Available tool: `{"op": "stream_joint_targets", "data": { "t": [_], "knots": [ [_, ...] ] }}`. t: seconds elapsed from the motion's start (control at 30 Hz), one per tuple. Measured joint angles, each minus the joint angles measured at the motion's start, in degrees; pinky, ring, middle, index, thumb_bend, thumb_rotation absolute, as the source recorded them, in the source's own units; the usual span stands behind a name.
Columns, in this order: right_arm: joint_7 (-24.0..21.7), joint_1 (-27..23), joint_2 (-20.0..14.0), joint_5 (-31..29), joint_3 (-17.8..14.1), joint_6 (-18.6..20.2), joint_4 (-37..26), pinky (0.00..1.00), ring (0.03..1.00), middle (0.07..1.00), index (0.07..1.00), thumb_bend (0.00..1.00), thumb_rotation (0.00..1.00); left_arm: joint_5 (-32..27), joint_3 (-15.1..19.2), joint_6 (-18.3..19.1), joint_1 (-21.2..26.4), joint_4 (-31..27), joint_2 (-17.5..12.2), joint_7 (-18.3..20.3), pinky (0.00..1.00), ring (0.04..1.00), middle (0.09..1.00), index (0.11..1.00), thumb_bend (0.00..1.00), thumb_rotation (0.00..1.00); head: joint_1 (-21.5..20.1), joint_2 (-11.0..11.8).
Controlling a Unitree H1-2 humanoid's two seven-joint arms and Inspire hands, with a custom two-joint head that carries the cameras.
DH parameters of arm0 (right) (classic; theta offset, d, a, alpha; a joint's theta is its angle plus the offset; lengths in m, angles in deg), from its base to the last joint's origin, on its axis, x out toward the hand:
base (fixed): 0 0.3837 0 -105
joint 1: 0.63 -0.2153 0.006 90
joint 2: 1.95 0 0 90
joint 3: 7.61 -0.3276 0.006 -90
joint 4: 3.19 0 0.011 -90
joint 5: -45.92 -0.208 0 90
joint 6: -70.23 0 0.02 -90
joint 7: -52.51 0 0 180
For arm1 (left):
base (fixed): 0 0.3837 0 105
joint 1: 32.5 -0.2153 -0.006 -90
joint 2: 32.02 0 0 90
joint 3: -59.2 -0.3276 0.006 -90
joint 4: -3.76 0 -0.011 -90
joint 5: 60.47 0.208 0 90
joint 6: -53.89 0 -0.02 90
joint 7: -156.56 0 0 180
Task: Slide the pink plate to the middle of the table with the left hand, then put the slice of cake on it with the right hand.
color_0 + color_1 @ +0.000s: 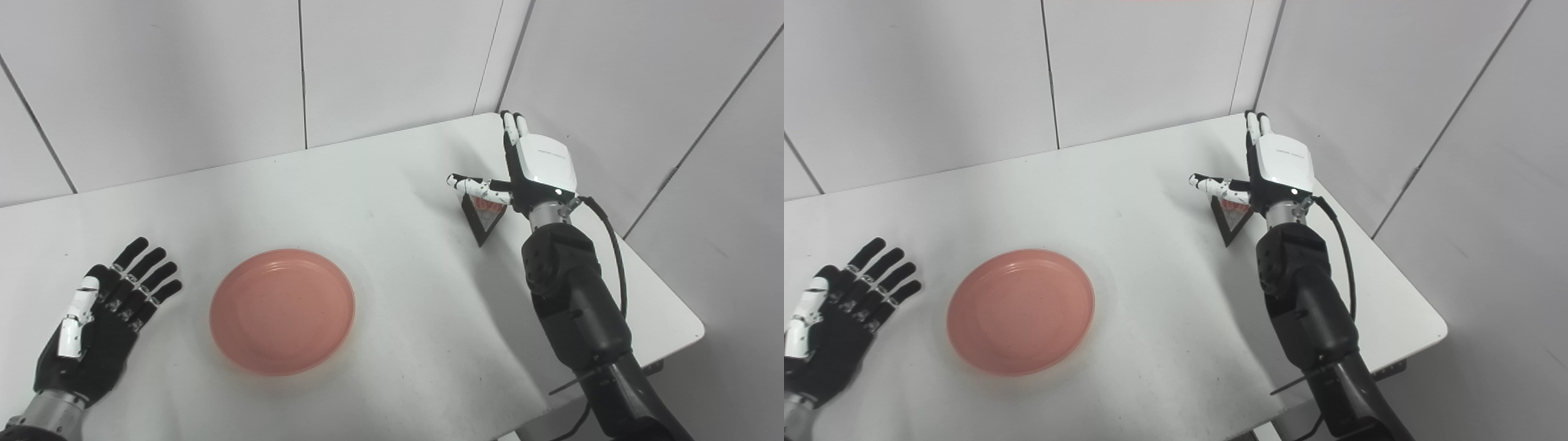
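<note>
The pink plate (282, 310) lies empty on the white table (392, 202), left of the middle. My left hand (104, 318) rests palm up and open at the near left, a short gap from the plate's rim. The slice of cake (484, 215), a dark triangular wedge with a pale top and red bits, sits at the far right. My right hand (533, 165) hovers over it, open, with fingers stretched toward the back corner and the thumb sticking out left across the wedge's wide end. Whether the hand touches the cake I cannot tell.
White panel walls (184, 79) close off the back and right side of the table. The table's right edge and near right corner (692, 331) lie just beside my right forearm (576, 306).
</note>
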State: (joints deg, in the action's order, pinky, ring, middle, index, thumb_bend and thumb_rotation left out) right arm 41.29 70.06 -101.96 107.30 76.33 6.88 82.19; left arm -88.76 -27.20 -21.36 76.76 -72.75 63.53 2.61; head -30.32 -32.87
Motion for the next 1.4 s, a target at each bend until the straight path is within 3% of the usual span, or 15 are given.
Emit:
{"op": "stream_joint_targets", "data": {
  "t": [0.23, 0.63, 1.03, 1.27, 1.4],
  "knots": [
    [-2.4, -1.0, 0.8, 3.5, -0.3, 0.0, 3.3, 0.54, 0.814, 0.974, 0.97, 0.97, 0.85, -0.6, 0.0, 0.0, 0.0, 0.1, -0.5, 0.0, 0.82, 0.857, 0.876, 0.861, 0.43, 0.86, -0.3, -0.4],
    [-2.0, -3.5, 0.8, 3.1, 0.3, 0.0, 11.9, 0.55, 0.817, 0.983, 0.983, 0.99, 0.85, -0.7, -0.1, 0.0, -0.1, 0.0, -1.3, 0.0, 0.82, 0.854, 0.874, 0.86, 0.43, 0.85, -0.4, -1.2],
    [-2.0, -4.2, 0.8, 2.7, 1.4, 0.0, 15.1, 0.56, 0.824, 0.978, 0.984, 0.98, 0.85, -0.8, 0.0, 0.1, -0.2, -0.3, -1.5, -0.1, 0.81, 0.846, 0.866, 0.85, 0.43, 0.86, -0.7, -2.0],
    [-2.8, -4.3, 0.8, 1.6, 2.6, 0.0, 15.1, 0.57, 0.811, 0.927, 0.93, 0.95, 0.77, -0.8, 0.0, 0.4, -0.3, -0.5, -1.5, -0.1, 0.82, 0.853, 0.872, 0.855, 0.43, 0.86, -0.5, -2.6],
    [-7.9, -5.1, 0.8, 2.3, 1.5, 0.0, 14.2, 0.59, 0.806, 0.898, 0.906, 0.93, 0.69, -0.8, 0.1, 0.6, -0.4, -0.8, -1.5, -0.3, 0.82, 0.854, 0.875, 0.857, 0.43, 0.86, -0.5, -2.8]
  ]
}}
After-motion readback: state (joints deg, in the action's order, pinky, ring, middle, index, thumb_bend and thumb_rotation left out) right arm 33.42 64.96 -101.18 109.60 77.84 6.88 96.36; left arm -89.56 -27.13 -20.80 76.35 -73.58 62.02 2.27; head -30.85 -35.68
